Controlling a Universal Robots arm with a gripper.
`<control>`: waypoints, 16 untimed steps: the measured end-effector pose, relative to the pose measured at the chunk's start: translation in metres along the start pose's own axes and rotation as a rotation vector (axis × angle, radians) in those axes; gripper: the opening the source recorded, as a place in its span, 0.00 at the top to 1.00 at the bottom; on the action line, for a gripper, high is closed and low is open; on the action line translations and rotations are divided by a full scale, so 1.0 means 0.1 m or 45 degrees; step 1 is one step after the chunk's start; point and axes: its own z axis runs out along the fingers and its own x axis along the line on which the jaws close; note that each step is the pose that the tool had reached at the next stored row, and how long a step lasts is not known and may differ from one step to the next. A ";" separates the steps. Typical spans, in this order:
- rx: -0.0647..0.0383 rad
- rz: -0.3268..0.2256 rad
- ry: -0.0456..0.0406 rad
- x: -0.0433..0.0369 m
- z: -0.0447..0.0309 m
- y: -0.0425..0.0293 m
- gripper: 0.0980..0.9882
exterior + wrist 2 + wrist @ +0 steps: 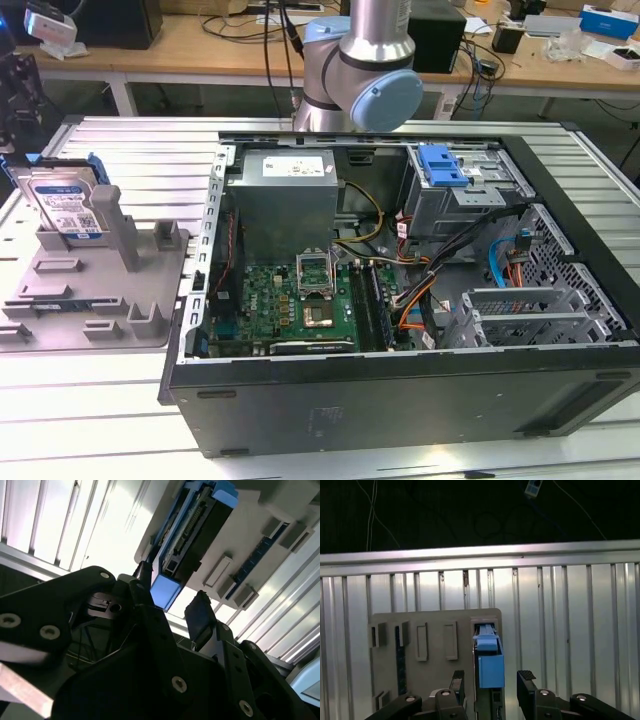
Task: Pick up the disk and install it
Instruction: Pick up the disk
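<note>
Hand (492, 677) is spread, nothing pinched. Disk (66, 205) sits upper left of the exterior frame. It stands on edge on the grey fixture plate (95, 285), on the ribbed bench (570, 630), well apart from the open PC case (400, 390) at centre and right.

In both wrist views the disk's blue carrier frame (488, 666) lies dead ahead between the two fingers (458, 679), thin edge toward the hand. Long axis runs away from the hand, in line with the fingers, so the broad faces look at the pads.

First wrist view shows a gap on each side. In the second wrist view one finger (142, 591) looks close to the frame; can't tell if touching. Judgement: pre-grasp, pick not yet made.
</note>
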 end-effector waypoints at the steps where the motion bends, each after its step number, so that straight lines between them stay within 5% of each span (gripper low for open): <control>1: 0.000 -0.009 0.000 0.000 0.006 0.003 0.50; 16: 0.001 -0.024 0.000 -0.002 0.048 0.008 0.50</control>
